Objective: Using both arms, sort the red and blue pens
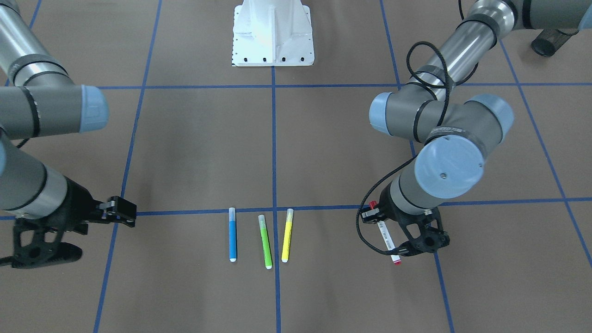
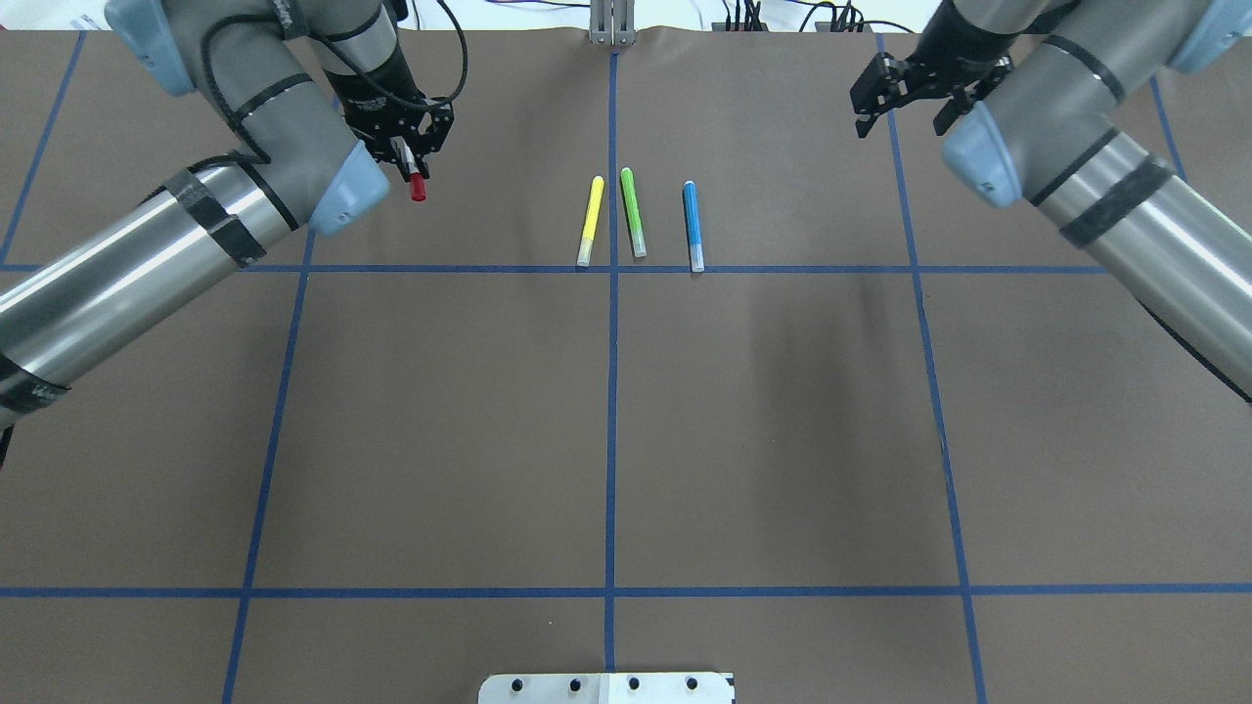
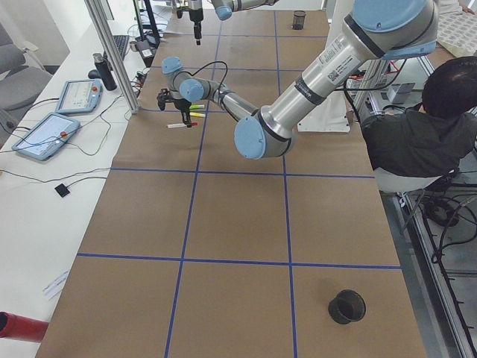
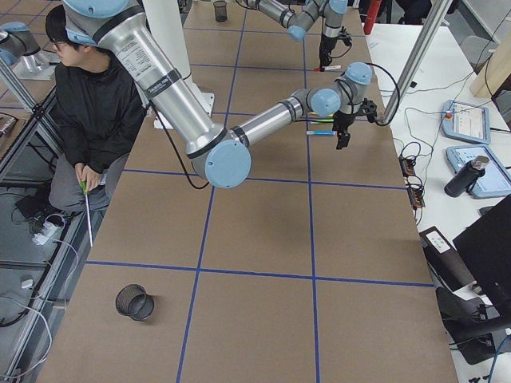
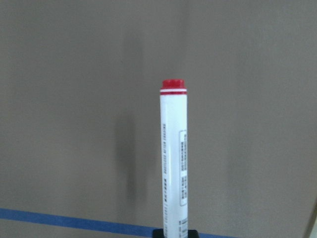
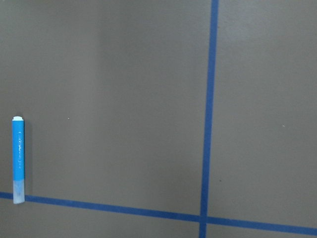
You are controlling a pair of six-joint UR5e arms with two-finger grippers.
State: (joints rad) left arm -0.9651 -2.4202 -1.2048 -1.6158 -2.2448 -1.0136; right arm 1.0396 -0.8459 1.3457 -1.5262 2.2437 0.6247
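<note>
OK, left gripper (image 2: 406, 156) is clamped on the red-capped marker (image 2: 415, 181) above the table (image 2: 606, 440) on the robot's left side; right gripper (image 2: 902, 108) hangs spread and empty, apart from the blue highlighter (image 2: 693, 225) lying beside the green highlighter (image 2: 633, 211), so I reckon red drop-off first, then right goes for blue.

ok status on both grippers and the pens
Left gripper shut on red marker. Right gripper open, empty. Blue highlighter lies free beside green highlighter, unobstructed.
</note>
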